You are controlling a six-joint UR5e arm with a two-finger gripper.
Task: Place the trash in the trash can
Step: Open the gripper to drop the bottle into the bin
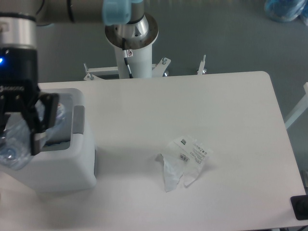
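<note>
**Bottle held over the white bin, bag on the table**

In the fixed camera view, the gripper is at the far left edge, above the trash can. Its black fingers are clamped on the bottle, a clear plastic item that looks pale and bluish here. The bottle hangs over the open mouth of the trash can, partly cut by the left border of the picture, and its lower end is at about the level of the front rim. I cannot tell if the bottle touches the rim or not. A small blue light shines on the dark body of the gripper.

The trash can is a white boxy bin with rounded corners, and it stands on the left part of the table. A grey patch is on its right side, near the top.

The bag lies flat on the white table, well apart from the trash can, to its right. It is transparent and wrinkled, with small printed labels on its upper part. Nothing touches it.

Behind the table, the white base of the arm stands on the grey floor
</note>
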